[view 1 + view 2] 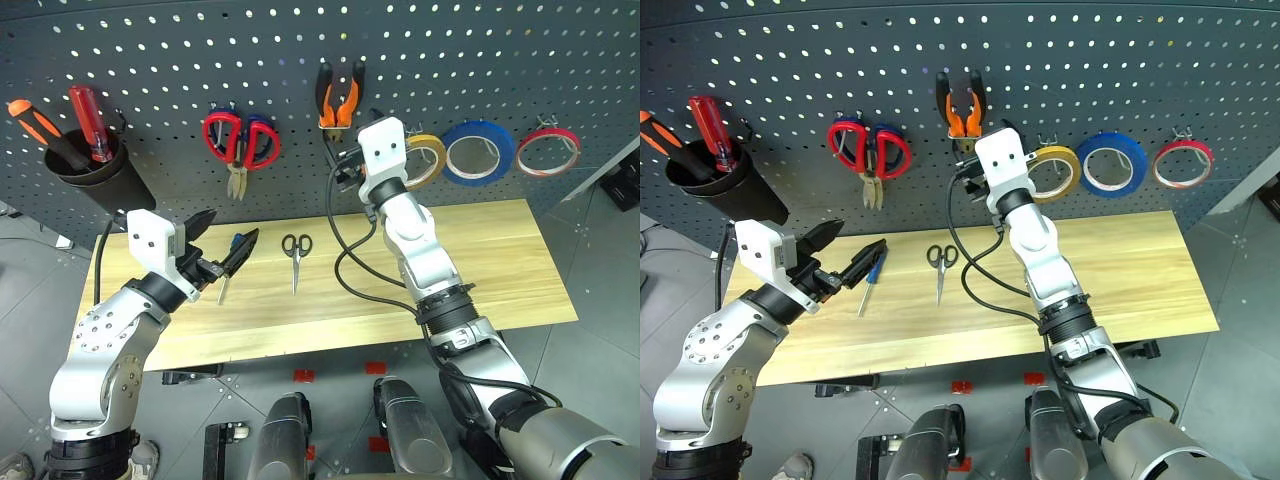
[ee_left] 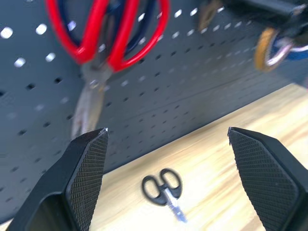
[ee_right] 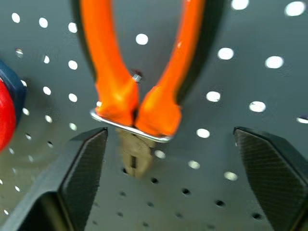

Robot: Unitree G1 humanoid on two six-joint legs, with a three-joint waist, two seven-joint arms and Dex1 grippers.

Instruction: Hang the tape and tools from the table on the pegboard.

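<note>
Pliers (image 3: 137,103) hanging on pegboard (image 1: 420,60); both grippers' jaws wide, empty.

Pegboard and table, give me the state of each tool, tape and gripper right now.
Orange-and-black-handled pliers: hanging on dark grey pegboard.
Yellowish-tan tape roll: hung.
Small black-handled scissors: lying on light wood table.
Small blue-handled screwdriver: on table.
Left gripper: open, empty.
Right gripper: open, empty.

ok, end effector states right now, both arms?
Left end effector: open, empty, over the table.
Right end effector: open, empty, by the hung pliers.
</note>
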